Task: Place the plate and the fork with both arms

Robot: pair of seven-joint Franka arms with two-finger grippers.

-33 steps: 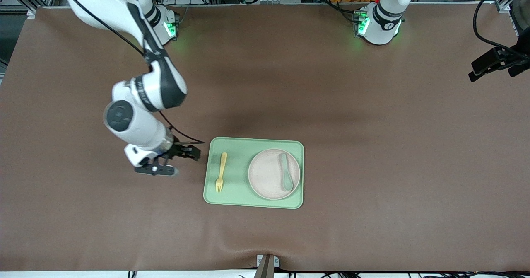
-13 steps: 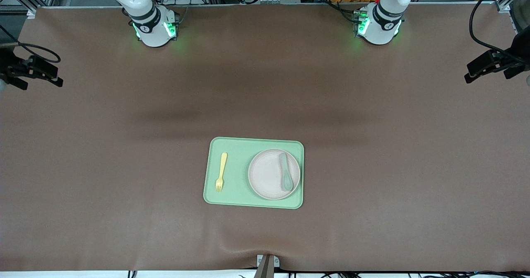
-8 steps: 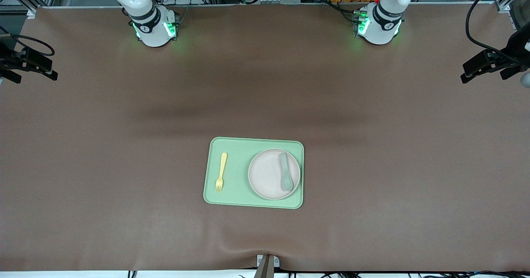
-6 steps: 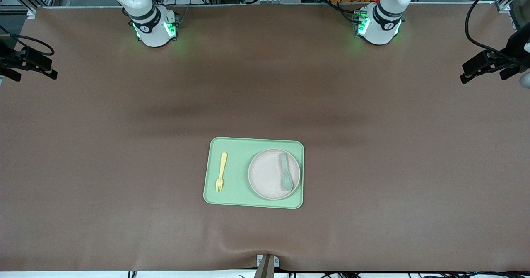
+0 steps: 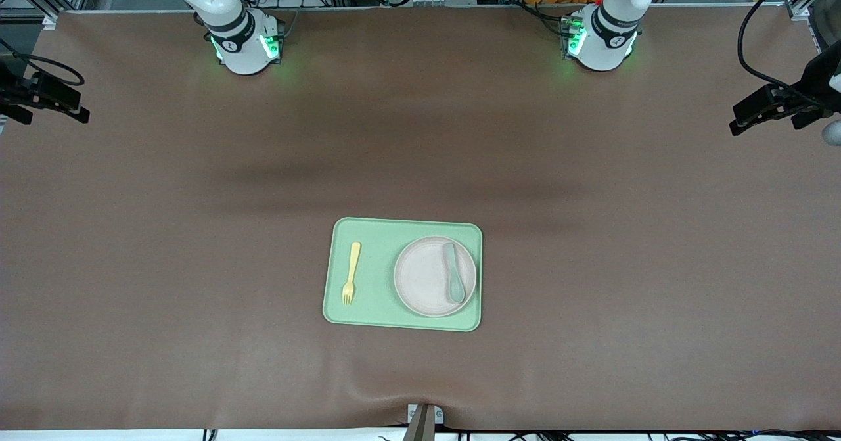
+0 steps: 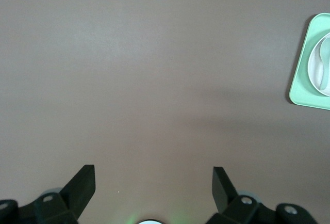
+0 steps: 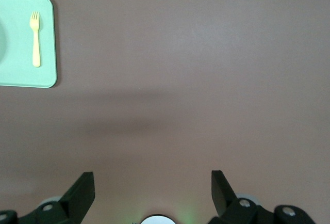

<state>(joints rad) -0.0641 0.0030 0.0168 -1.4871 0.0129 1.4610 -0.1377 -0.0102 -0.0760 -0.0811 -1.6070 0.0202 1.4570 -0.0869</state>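
The pale pink plate lies on the light green tray, at the left arm's end of it, with a grey-green spoon on it. The yellow fork lies on the tray at the right arm's end. Both also show in the wrist views: the plate, the fork. My left gripper is open and empty, high over bare table at the left arm's end. My right gripper is open and empty, high over bare table at the right arm's end.
The tray also shows in the left wrist view and the right wrist view. The brown table cover spreads all round it. The arms' green-lit bases stand along the table's edge farthest from the front camera.
My right arm has pulled away from beside the tray up to the table's end and now holds there. The left gripper has drifted slightly. Plate, fork and spoon have not moved.
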